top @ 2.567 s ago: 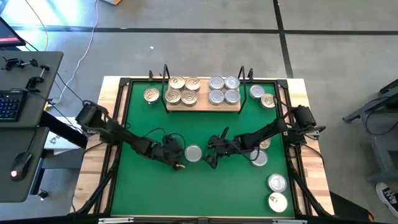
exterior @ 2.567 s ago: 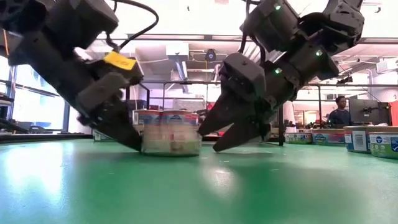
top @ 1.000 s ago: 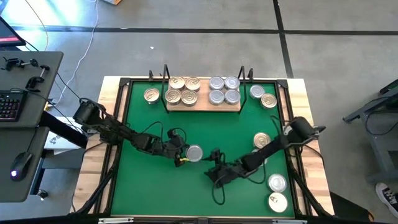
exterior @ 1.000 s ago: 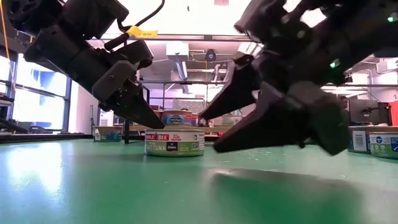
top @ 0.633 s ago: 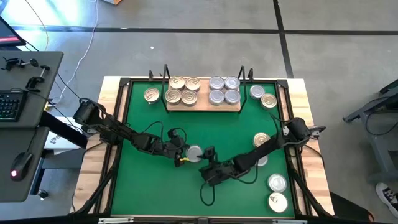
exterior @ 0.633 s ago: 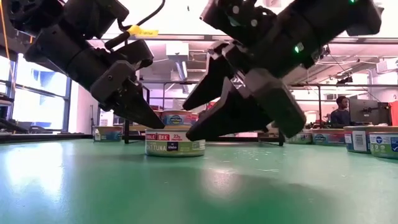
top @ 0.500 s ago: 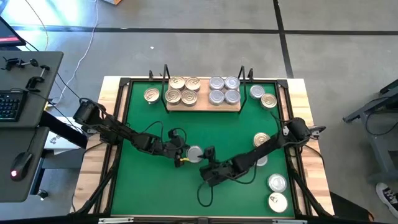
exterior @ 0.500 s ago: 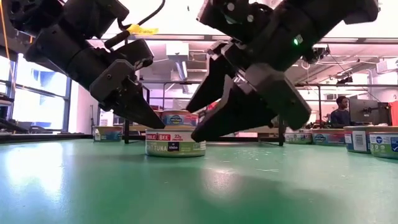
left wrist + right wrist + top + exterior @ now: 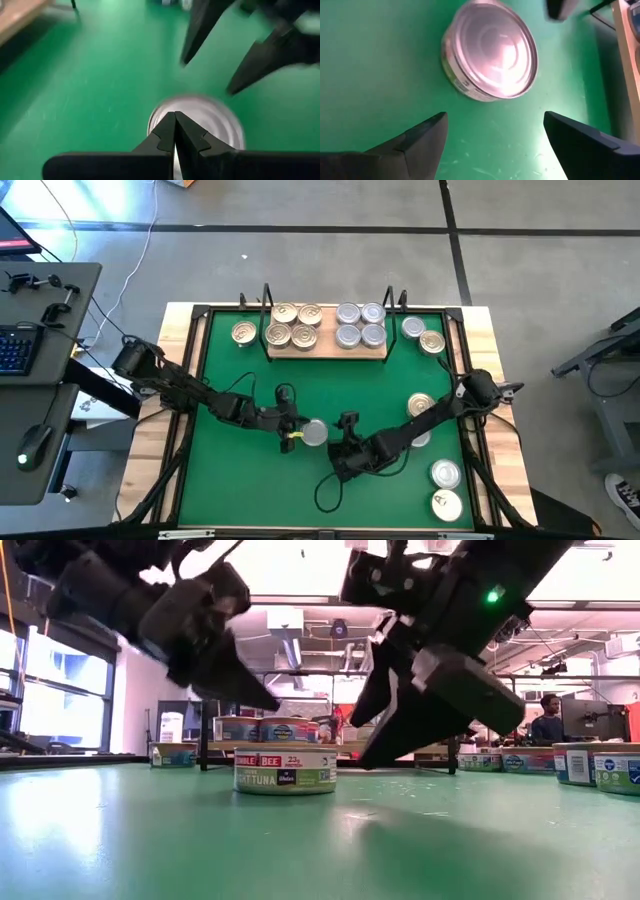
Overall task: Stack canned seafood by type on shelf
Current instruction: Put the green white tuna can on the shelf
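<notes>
My right gripper [image 9: 343, 423] hangs with fingers spread just beside the round silver-lidded tuna tin [image 9: 314, 432]. My left gripper [image 9: 291, 430], fingers pressed together, hovers at the tin's other side. Flat green mat [image 9: 240, 470] lies beneath both.

Both arms are matte black, built from chunky rounded joint housings linked by slimmer segments, with thin black cables looping loose beside each forearm. The left gripper [image 9: 265, 700] tapers to two long wedge-shaped black fingers [image 9: 165, 135] with small stepped notches along their inner edges, and a yellow tag sits near its wrist. The right gripper [image 9: 375, 745] carries the same pointed black fingers [image 9: 427, 132], and a small green light glows on its housing
</notes>
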You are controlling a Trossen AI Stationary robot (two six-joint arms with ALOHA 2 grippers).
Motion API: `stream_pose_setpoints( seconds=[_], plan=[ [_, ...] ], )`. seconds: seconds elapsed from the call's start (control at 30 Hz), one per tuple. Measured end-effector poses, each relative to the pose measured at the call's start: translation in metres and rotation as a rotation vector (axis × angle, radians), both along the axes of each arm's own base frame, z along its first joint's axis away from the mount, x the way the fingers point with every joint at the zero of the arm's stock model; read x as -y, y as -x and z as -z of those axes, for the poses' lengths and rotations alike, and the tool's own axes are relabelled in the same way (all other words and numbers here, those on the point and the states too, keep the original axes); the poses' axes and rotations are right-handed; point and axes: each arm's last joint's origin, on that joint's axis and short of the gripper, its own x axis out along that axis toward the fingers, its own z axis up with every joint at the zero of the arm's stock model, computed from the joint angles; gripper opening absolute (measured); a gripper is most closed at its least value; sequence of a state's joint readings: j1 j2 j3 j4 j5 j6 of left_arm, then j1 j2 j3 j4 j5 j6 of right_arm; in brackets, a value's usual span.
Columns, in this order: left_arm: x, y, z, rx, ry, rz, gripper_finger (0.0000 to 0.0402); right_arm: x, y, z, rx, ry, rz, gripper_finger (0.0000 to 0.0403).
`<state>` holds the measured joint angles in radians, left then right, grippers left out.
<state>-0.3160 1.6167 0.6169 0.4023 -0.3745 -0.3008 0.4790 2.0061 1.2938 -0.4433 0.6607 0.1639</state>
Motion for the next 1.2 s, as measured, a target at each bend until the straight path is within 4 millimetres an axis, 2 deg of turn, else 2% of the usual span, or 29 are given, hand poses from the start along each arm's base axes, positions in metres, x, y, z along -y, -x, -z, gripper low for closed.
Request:
stream_pose_setpoints(
  seconds=[0.2,0.33,0.5,0.6,0.67,0.8,0.93,1.07,1.2],
  plan=[
    [-0.010,-0.006,0.022,-0.065,-0.017,-0.045,0.0000,-0.005,0.002,-0.001,0.030,0.022,0.010,0.0323],
    [-0.017,-0.010,0.030,-0.066,-0.019,-0.082,0.0000,-0.005,0.002,-0.001,0.032,0.022,0.007,0.0323],
    [-0.025,-0.016,0.038,-0.067,-0.005,-0.093,0.0000,-0.010,-0.005,-0.004,0.049,-0.015,-0.083,0.0323],
    [-0.028,-0.012,0.049,-0.128,-0.008,-0.071,0.0000,-0.011,-0.013,-0.006,0.087,-0.061,-0.150,0.0323],
    [-0.028,-0.014,0.049,-0.127,0.005,-0.050,0.0000,-0.009,-0.017,-0.005,0.102,-0.054,-0.168,0.0323],
    [-0.026,-0.014,0.052,-0.126,-0.007,-0.045,0.0000,-0.001,-0.020,-0.008,0.132,0.022,-0.114,0.0323],
    [-0.023,-0.013,0.050,-0.124,-0.012,-0.037,0.0000,0.007,-0.013,-0.016,0.091,0.050,-0.069,0.0323],
    [-0.019,-0.013,0.045,-0.107,-0.009,-0.023,0.0000,0.027,0.003,-0.027,-0.003,0.031,0.074,0.0317],
    [-0.019,-0.013,0.041,-0.090,-0.011,-0.040,0.0000,0.051,0.011,-0.021,-0.065,0.045,0.146,0.0304]
  ],
)
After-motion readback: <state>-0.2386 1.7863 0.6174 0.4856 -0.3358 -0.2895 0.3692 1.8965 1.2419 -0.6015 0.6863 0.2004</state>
